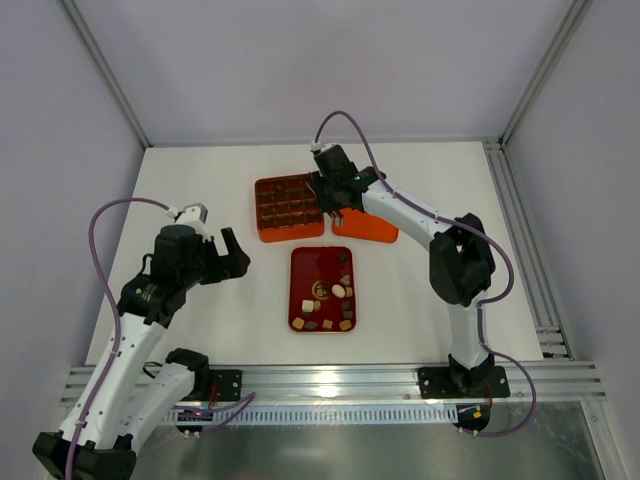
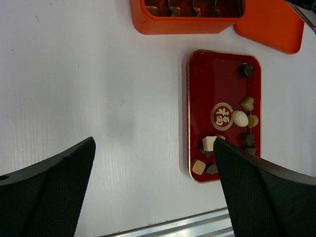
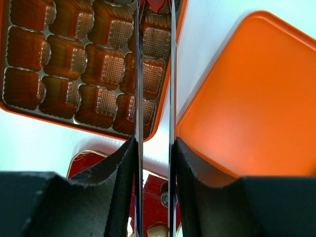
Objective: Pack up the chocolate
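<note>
The chocolate (image 2: 240, 118) consists of small dark brown, tan, cream-white and red pieces. All visible pieces but the red one, at the right blades' tips, lie loose in the dark red tray (image 2: 217, 79), mostly in the half of the tray nearer the desk's near edge.

The tray lies flat at the middle of the desk (image 1: 200, 180). The orange box (image 1: 262, 210) with grid compartments lies beyond it, toward the far edge. The orange lid (image 1: 370, 230) lies just beside the box on its right.

The right end effector (image 3: 154, 29) hangs over the right edge of the box. Its 2 thin blades stand narrowly apart; I cannot tell whether the tips pinch anything.

The left end effector (image 2: 153, 163) is spread wide and holds nothing. It hangs over bare desk, left of the tray.
</note>
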Motion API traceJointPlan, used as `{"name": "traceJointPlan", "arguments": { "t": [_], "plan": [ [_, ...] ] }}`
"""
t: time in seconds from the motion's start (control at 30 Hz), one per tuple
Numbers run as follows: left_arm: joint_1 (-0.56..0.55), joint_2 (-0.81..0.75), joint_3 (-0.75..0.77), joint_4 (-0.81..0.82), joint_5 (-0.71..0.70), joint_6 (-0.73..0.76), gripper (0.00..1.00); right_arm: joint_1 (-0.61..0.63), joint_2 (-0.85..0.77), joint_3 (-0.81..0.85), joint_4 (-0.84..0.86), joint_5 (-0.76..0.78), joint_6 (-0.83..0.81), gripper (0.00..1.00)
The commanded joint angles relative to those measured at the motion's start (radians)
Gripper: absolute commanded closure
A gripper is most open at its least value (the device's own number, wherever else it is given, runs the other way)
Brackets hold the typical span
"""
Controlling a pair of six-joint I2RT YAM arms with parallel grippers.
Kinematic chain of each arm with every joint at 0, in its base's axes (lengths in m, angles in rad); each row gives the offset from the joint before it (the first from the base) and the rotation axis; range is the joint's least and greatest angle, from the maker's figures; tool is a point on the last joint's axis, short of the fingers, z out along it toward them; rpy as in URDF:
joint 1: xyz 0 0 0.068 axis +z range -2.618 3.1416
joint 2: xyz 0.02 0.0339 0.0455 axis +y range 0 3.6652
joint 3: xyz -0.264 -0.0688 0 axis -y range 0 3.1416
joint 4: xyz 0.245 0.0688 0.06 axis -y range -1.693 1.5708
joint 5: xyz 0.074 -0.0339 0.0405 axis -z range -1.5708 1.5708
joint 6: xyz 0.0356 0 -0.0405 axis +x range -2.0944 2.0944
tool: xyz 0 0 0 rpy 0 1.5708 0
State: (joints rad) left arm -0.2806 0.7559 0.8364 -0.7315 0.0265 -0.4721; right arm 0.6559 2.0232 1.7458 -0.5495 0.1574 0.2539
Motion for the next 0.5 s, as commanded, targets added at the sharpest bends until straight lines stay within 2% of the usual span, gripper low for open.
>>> {"name": "traceJointPlan", "arguments": {
  "t": [0.0,0.23,0.47],
  "plan": [
    [-0.005,-0.001,0.000,0.023,-0.010,-0.007,0.00,-0.001,-0.012,0.061,0.040,0.027,-0.015,0.62],
    [-0.006,0.000,0.000,0.021,-0.011,-0.008,0.00,-0.001,-0.020,0.084,0.023,0.028,-0.016,0.59],
    [-0.006,0.000,0.000,0.021,-0.011,-0.010,0.00,-0.001,-0.124,0.042,-0.007,0.025,-0.007,0.59]
  ]
}}
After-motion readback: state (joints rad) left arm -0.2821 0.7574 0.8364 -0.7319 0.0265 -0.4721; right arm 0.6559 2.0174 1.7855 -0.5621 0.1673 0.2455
